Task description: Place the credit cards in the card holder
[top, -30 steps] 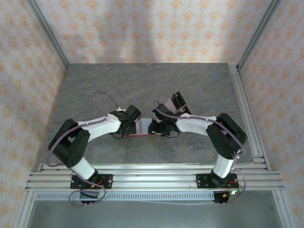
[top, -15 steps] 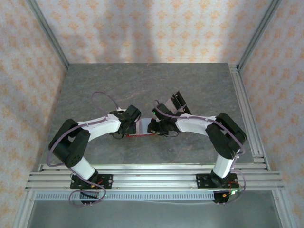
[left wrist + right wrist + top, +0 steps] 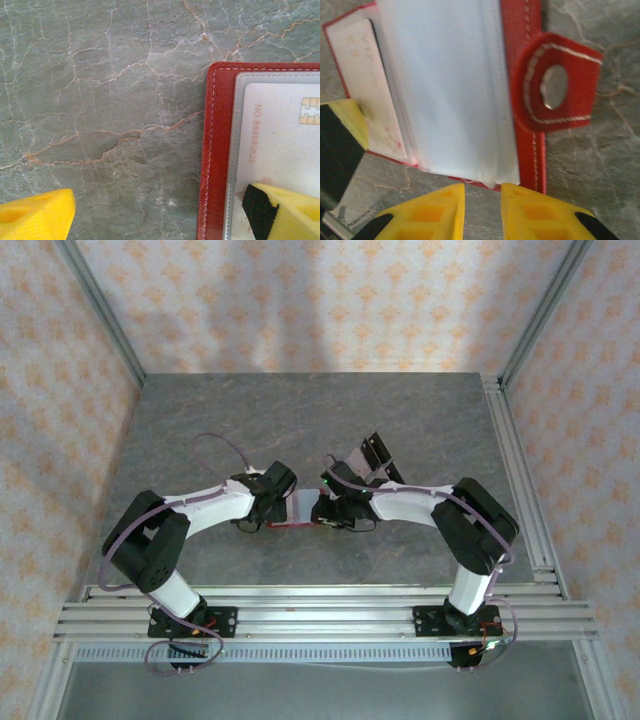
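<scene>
our right claw [image 3: 482, 200], narrow, has edged up to the card holder [image 3: 530, 30] just ahead. left claw [image 3: 160, 207], wide, pins it open.

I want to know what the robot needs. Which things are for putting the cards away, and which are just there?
For the job:
holder
loose cards behind the right arm
card inside the holder
left gripper
right gripper

Just there:
table
rails
walls
</scene>
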You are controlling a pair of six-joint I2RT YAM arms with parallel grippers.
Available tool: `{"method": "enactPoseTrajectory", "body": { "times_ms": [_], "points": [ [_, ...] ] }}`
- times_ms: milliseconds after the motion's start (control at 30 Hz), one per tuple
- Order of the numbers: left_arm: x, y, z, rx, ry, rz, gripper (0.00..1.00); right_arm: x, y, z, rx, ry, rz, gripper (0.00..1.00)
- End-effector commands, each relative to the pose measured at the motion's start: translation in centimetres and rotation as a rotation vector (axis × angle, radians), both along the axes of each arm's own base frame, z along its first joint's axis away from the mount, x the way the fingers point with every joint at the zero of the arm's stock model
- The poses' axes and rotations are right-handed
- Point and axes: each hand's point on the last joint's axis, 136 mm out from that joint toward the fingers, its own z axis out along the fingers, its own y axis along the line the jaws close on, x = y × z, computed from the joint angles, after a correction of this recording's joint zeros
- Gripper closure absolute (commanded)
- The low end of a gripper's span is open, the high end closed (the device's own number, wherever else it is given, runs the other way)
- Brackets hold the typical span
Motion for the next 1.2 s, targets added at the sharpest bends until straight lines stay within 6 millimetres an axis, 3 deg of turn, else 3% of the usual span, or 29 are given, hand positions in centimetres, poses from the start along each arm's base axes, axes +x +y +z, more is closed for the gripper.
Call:
{"method": "enactPoseTrajectory", "body": {
  "times_ms": [0,800,900,1100,1167],
  "points": [
    [-0.6,1.0,-1.0,0.056,0.024,0.008,0.1,-0.2,0.1,1.3,0.031,-0.022,-0.01,0.74],
    [-0.6,0.9,-1.5,0.054,0.032,0.005,0.1,1.0,1.6,0.5,0.037,-0.011,-0.001,0.76],
    [-0.7,0.9,-1.5,0.054,0.032,0.003,0.1,1.0,1.7,0.5,0.038,-0.011,0.0,0.81],
    [-0.6,0.8,-1.2,0.047,0.027,0.003,0.1,0.8,1.6,0.6,0.038,-0.01,0.004,0.99],
    [-0.4,0.8,-0.9,0.05,0.021,0.005,0.1,0.8,1.6,0.9,0.041,-0.013,0.006,1.0]
  ]
}}
